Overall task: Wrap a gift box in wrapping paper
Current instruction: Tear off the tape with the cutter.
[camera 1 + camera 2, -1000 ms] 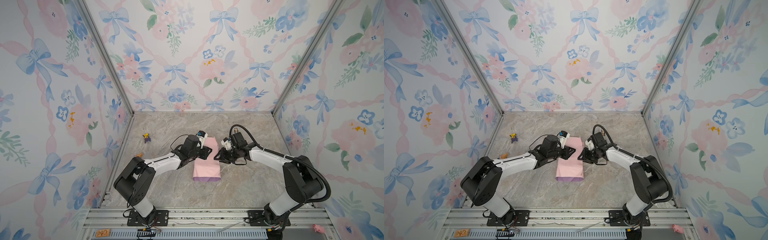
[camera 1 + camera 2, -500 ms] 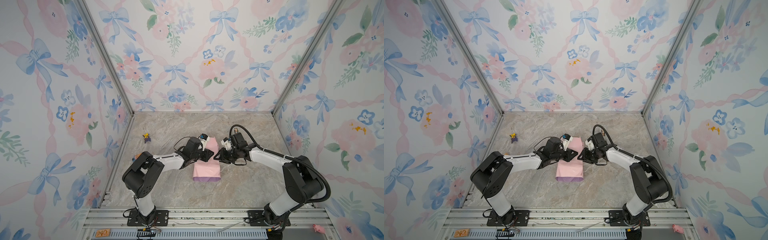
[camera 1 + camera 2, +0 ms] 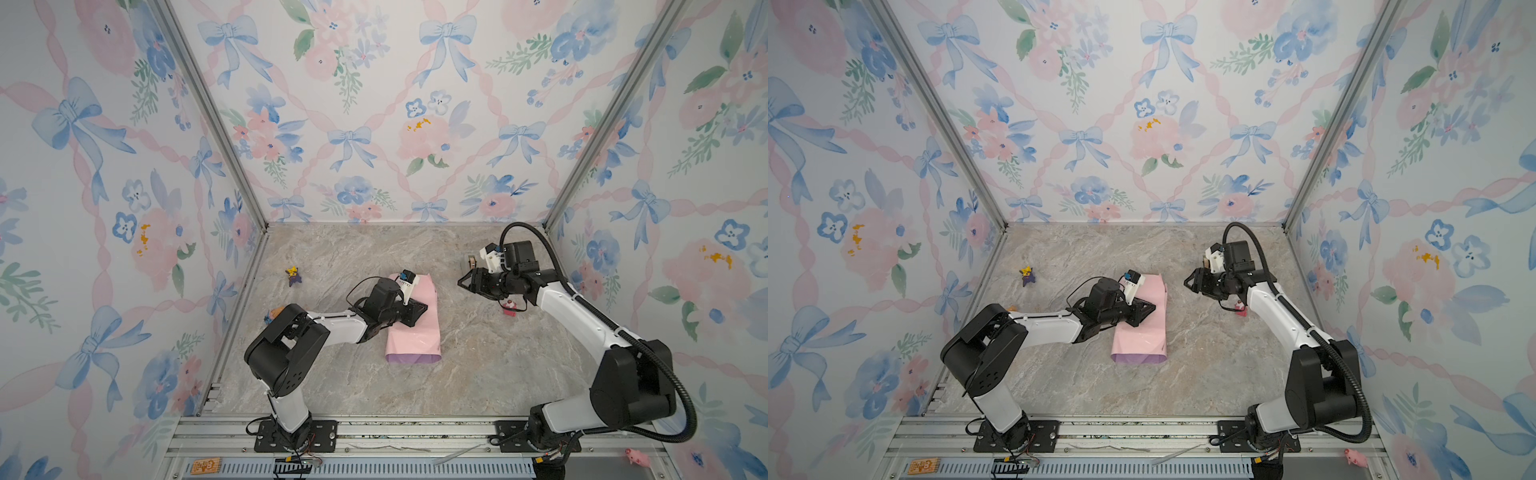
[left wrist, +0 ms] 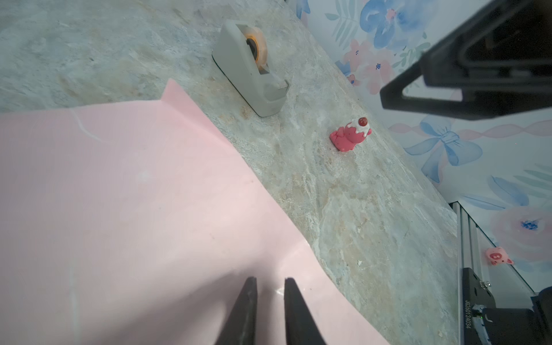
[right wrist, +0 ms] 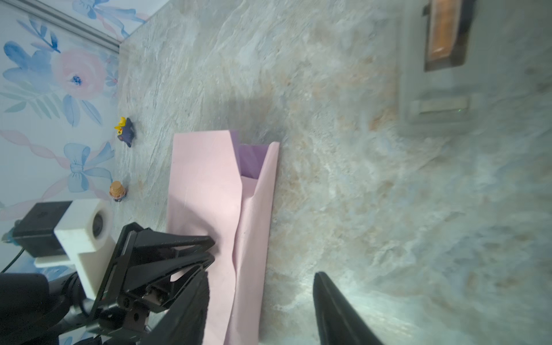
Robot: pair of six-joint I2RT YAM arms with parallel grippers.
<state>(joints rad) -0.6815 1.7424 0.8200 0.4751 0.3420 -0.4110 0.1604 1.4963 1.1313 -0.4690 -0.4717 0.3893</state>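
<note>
enclosure: floral bow wallpaper (image 3: 374, 124) is seen on three sides; the floor is a marble-look tabletop (image 3: 457, 374)
wrapping paper (image 3: 417, 336): laid mid-table as a long folded packet running near to far, pink side up, with lilac exposed at the near end and inside the far end
gift box: not seen in any view
left gripper (image 4: 270, 286): tips are set on the pink surface at the packet's left-middle, fingers drawn close with a narrow slit between; whether a fold is pinched cannot be told
right gripper (image 5: 261, 276): fingers are spread wide with nothing between them; held right of the packet's far end, clear of the paper
tape dispenser (image 4: 248, 68): stood far right, just beyond the right gripper
pink figurine (image 4: 351, 134): placed right of the packet, under the right arm
purple-yellow figurine (image 3: 294, 276): placed far left, well apart from the paper
</note>
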